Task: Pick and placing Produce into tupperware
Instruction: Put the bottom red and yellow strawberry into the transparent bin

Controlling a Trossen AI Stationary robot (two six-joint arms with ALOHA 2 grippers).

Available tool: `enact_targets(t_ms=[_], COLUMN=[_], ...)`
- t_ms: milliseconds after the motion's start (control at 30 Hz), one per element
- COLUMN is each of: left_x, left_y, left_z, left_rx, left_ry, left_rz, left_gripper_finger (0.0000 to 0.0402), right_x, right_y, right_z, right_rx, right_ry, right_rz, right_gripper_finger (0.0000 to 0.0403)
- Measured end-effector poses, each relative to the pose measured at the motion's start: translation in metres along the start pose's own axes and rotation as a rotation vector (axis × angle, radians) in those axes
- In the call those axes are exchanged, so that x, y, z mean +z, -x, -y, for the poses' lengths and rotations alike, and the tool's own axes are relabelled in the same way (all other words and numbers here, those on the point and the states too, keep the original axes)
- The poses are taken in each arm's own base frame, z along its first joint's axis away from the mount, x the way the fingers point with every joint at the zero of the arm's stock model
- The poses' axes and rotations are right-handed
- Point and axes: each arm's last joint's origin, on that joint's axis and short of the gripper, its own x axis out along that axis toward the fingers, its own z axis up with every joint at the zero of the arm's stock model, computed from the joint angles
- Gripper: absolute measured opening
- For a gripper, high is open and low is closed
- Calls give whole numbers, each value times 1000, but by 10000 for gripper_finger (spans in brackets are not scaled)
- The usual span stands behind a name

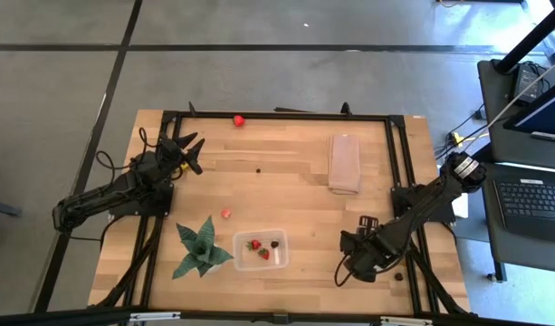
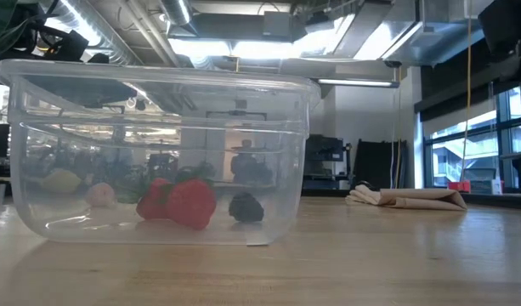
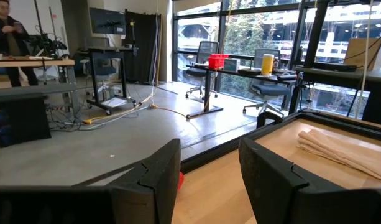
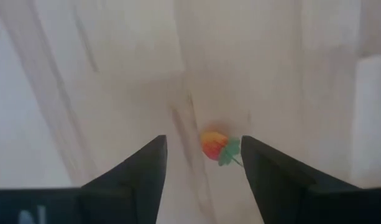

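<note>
The clear tupperware stands near the table's front edge. Two red strawberries and a dark berry lie on its floor. My right gripper points down to the box's right, open. A small orange-red fruit with a green leaf lies on the wood between its fingers, untouched. Loose produce: a red piece, a red one at the far edge, dark berries. My left gripper waits open at the far left.
A green spiky plant stands just left of the box. A folded beige cloth lies at the far right. A black frame runs around the tabletop. Bare wood lies mid-table.
</note>
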Motion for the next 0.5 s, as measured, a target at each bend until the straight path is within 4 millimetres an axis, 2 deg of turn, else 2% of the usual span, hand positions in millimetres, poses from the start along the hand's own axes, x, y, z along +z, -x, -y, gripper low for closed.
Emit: enact_targets(t_ms=[233, 500], left_x=[0, 0], left_y=[0, 0], left_z=[0, 0], left_rx=[0, 0], left_ry=[0, 0], left_rz=[0, 0], left_gripper_finger=[157, 157], right_x=[2, 4], right_y=[0, 0], right_z=[-2, -4], right_rx=[22, 44], right_ry=[0, -14], right_rz=[17, 32], right_gripper_finger=[216, 276])
